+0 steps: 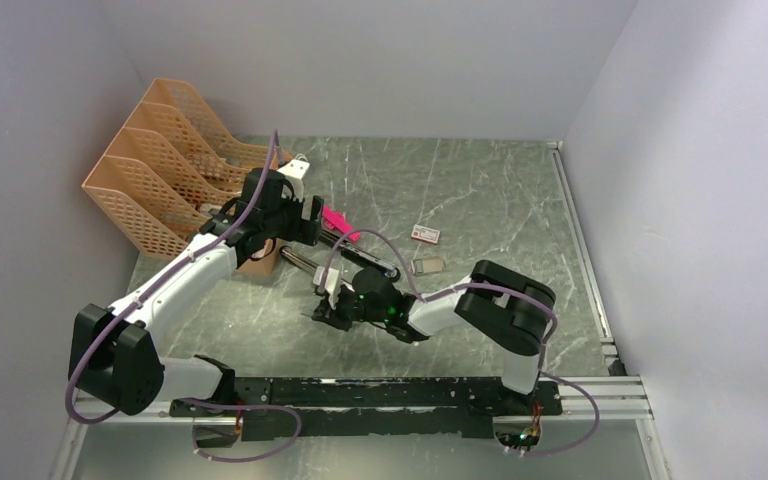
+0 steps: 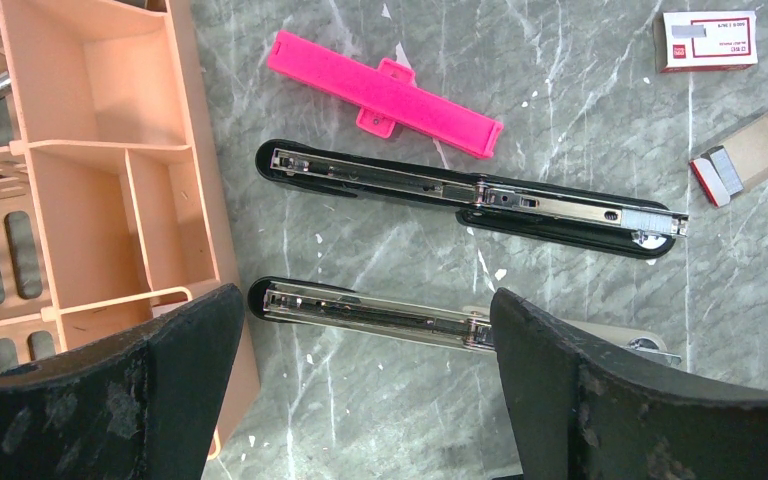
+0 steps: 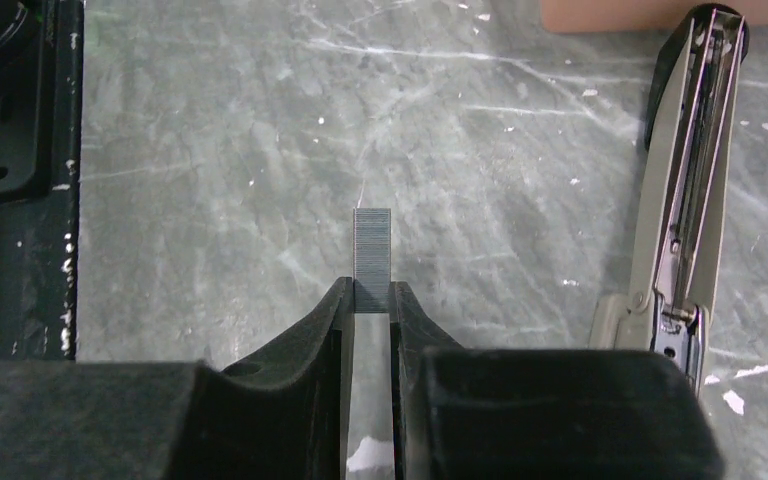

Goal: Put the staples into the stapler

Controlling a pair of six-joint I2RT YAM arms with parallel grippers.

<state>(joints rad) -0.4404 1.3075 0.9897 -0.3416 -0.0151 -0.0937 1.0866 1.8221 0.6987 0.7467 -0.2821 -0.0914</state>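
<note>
My right gripper (image 3: 371, 292) is shut on a short silvery strip of staples (image 3: 371, 240), which sticks out ahead of its tips just above the table. An open stapler (image 3: 688, 200) lies to the right of it, its silver rail exposed and its black tip pointing away. In the left wrist view that same stapler (image 2: 360, 310) lies between the wide-open fingers of my left gripper (image 2: 365, 300), which hovers above it holding nothing. In the top view, my left gripper (image 1: 312, 216) is over the staplers and my right gripper (image 1: 328, 305) is nearer the bases.
A second open black stapler (image 2: 470, 198) lies just beyond the first, and a pink plastic piece (image 2: 380, 90) lies past that. A white box with red print (image 2: 705, 40) and an open cardboard tray of staples (image 2: 750, 155) sit to the right. An orange desk organizer (image 2: 110, 180) stands left.
</note>
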